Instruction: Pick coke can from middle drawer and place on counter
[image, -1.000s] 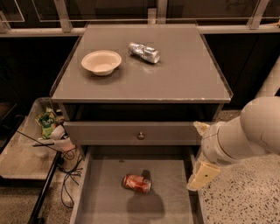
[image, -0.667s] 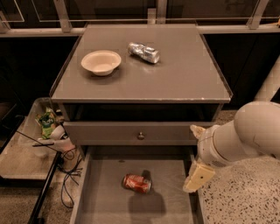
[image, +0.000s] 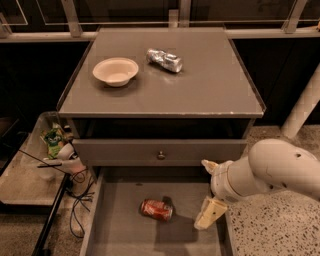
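Observation:
The coke can (image: 156, 209) lies on its side on the floor of the open middle drawer (image: 117, 230), near the middle. My gripper (image: 207, 190) is at the drawer's right side, to the right of the can and apart from it. Its two beige fingers (image: 210, 213) stand wide apart, open and empty. The white arm reaches in from the right. The counter (image: 210, 87) is the grey cabinet top above, with a chipped front edge.
A cream bowl (image: 115, 71) and a crinkled silver can (image: 164, 60) rest on the counter's back half. A shut drawer front with a small knob (image: 161, 155) sits above the open drawer. A bin of rubbish (image: 55, 145) and cables stand at the left.
My arm and gripper have shifted a little left, toward the drawer and the coke can. The can, bowl and silver can have not moved.

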